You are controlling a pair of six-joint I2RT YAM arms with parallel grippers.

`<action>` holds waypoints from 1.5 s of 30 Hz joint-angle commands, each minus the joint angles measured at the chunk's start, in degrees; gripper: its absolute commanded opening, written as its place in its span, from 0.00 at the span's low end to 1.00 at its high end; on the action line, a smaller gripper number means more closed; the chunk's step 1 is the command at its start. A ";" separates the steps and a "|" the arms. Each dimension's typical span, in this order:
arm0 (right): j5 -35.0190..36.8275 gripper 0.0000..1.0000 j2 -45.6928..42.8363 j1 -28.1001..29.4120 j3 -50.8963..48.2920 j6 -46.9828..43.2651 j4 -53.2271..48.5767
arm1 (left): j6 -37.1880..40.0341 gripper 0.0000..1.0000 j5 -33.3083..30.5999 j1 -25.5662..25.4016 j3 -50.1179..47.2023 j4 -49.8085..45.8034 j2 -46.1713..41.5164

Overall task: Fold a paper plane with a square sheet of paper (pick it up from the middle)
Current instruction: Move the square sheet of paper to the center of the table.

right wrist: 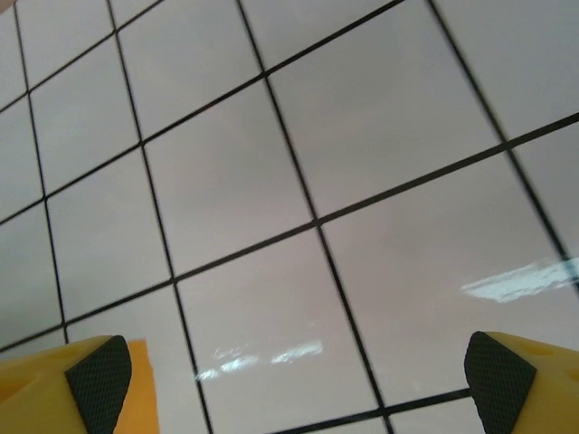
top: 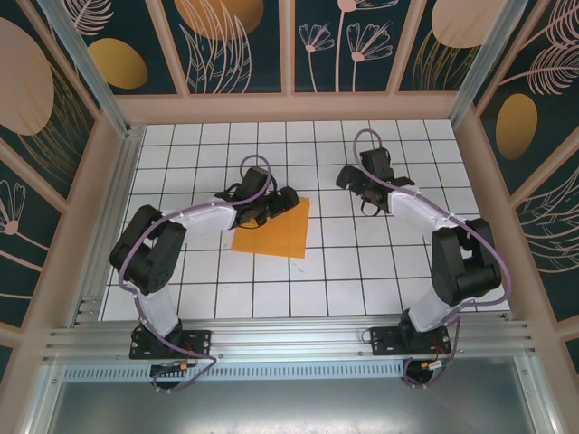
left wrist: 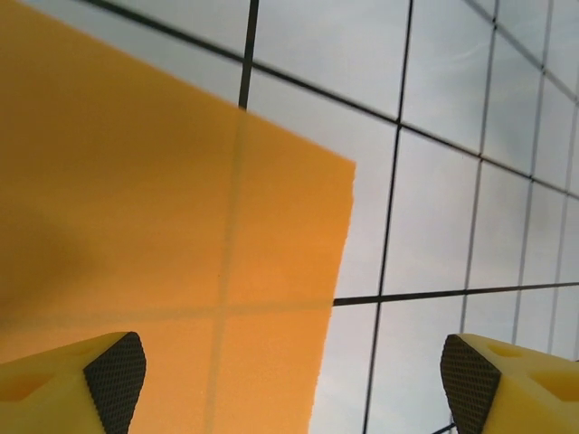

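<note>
The square sheet of paper (top: 271,231) is plain orange and lies flat and unfolded on the white grid table (top: 380,271), left of centre. The tile lines show through it in the left wrist view, where the sheet (left wrist: 136,208) fills the left half with one corner pointing right. My left gripper (top: 288,201) hovers over the sheet's far edge, open. One of its fingers (left wrist: 113,380) is above the paper and the other above bare tile. My right gripper (top: 351,178) is open over bare tiles to the sheet's right. A sliver of the sheet (right wrist: 138,398) shows beside its left finger. No paper plane is in view.
Wooden-framed patterned walls (top: 289,107) close in the table at the back and both sides. An aluminium rail (top: 289,339) carrying both arm bases runs along the near edge. White tiles lie bare to the right of and in front of the sheet.
</note>
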 commanded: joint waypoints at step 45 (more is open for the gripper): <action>-6.58 0.78 19.24 16.05 16.73 0.96 -13.62 | 2.43 0.32 10.43 7.84 -14.41 2.69 -8.89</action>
